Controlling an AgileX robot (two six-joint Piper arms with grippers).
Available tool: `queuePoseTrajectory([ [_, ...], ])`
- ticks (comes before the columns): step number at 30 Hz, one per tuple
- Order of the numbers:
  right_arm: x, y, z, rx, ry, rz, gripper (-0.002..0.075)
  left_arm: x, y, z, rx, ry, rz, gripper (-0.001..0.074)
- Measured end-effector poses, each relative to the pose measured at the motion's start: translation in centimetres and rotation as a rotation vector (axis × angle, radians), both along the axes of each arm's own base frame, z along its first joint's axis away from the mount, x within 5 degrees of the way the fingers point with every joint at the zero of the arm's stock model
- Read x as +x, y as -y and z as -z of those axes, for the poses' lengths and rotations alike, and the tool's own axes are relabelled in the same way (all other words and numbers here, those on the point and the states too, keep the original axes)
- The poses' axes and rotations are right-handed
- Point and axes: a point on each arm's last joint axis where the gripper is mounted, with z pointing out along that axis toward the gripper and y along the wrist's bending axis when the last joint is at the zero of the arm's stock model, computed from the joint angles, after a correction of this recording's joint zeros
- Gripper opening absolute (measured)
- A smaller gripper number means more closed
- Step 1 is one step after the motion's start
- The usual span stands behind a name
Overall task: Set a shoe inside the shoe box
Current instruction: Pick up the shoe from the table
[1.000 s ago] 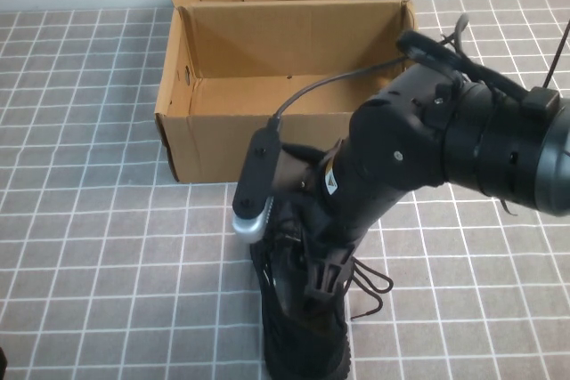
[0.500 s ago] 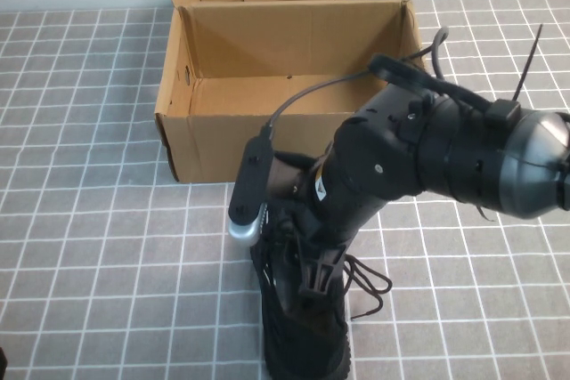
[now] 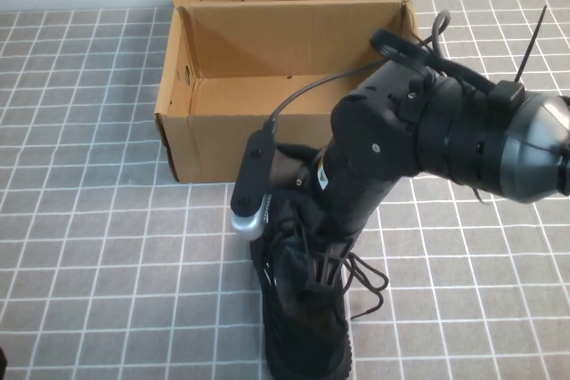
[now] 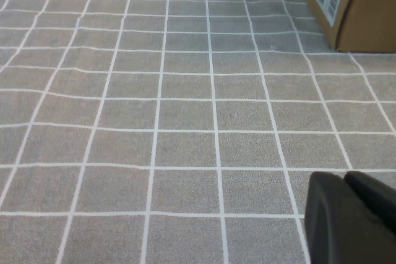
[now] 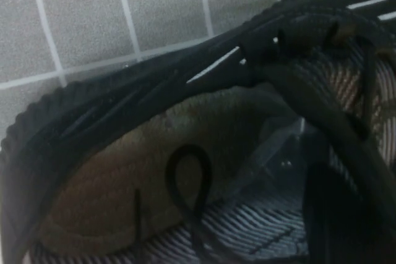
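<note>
The black mesh shoe (image 3: 303, 335) lies on the tiled table in front of the open brown shoe box (image 3: 294, 42), heel toward me, with its laces spilling to the right. My right gripper (image 3: 321, 269) reaches down into the shoe's opening. The right wrist view looks straight into the shoe (image 5: 124, 122), showing its beige insole and white side stripes. My left gripper (image 4: 349, 214) is shut and empty, low over bare tiles. It is far from the shoe, with a corner of the shoe box (image 4: 365, 4) ahead of it.
The box has its flap lid raised at the back and nothing inside. A grey cable runs from the right arm's wrist camera (image 3: 251, 189) across the box's front wall. Grey tiled surface surrounds the box and shoe.
My right arm has shifted slightly left and toward the box over the shoe. The shoe's laces have moved a little. The box has not moved.
</note>
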Motion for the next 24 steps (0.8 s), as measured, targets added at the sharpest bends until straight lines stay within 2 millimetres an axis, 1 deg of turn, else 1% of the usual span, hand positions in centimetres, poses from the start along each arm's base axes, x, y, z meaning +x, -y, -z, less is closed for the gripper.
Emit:
queuePoseTrajectory([
  [3, -0.2, 0.2, -1.0, 0.013, 0.012, 0.001, -0.0005, 0.0, 0.0, 0.0, 0.000, 0.000, 0.000, -0.0001],
  [5, -0.6, 0.7, -2.3, 0.029, 0.024, 0.010, -0.0006, 0.0, 0.0, 0.0, 0.000, 0.000, 0.000, -0.0001],
  [7, -1.2, 1.3, -4.4, 0.061, 0.042, 0.027, -0.0006, 0.0, 0.0, 0.0, 0.000, 0.000, 0.000, -0.0001],
  [14, -3.5, 3.8, -12.6, 0.162, 0.125, 0.038, -0.0006, 0.0, 0.0, 0.0, 0.000, 0.000, 0.000, -0.0001],
  [17, -4.2, 4.5, -15.3, 0.195, 0.155, 0.037, -0.0006, 0.0, 0.0, 0.0, 0.000, 0.000, 0.000, -0.0001],
  [20, -4.4, 4.9, -16.9, 0.211, 0.181, 0.037, -0.0006, 0.0, 0.0, 0.0, 0.000, 0.000, 0.000, -0.0001],
  [24, -4.3, 5.1, -17.4, 0.204, 0.208, 0.041, -0.0006, 0.0, 0.0, 0.0, 0.000, 0.000, 0.000, -0.0001],
])
